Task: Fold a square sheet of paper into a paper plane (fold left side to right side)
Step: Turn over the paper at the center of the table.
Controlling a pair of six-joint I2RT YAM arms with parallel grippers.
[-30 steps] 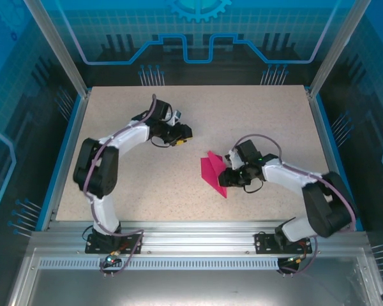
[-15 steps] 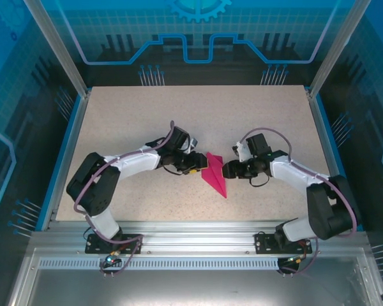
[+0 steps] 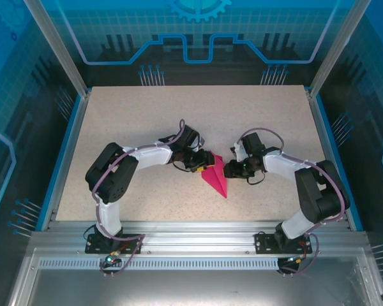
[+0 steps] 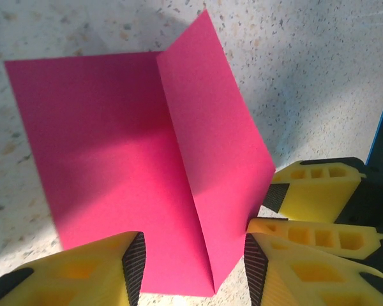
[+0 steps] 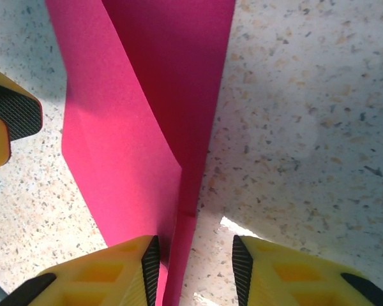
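Straddling edges of the pink paper [image 4: 134,146] — left gripper [image 4: 193,258] and right gripper [image 5: 195,255]. Both sets of fingers stand apart, unclamped.

Speckled beige desk [image 3: 134,121] with blue side rims, magenta-pink paper plane [image 3: 215,179] lying near its middle, centre crease showing, pointed tip toward the near edge
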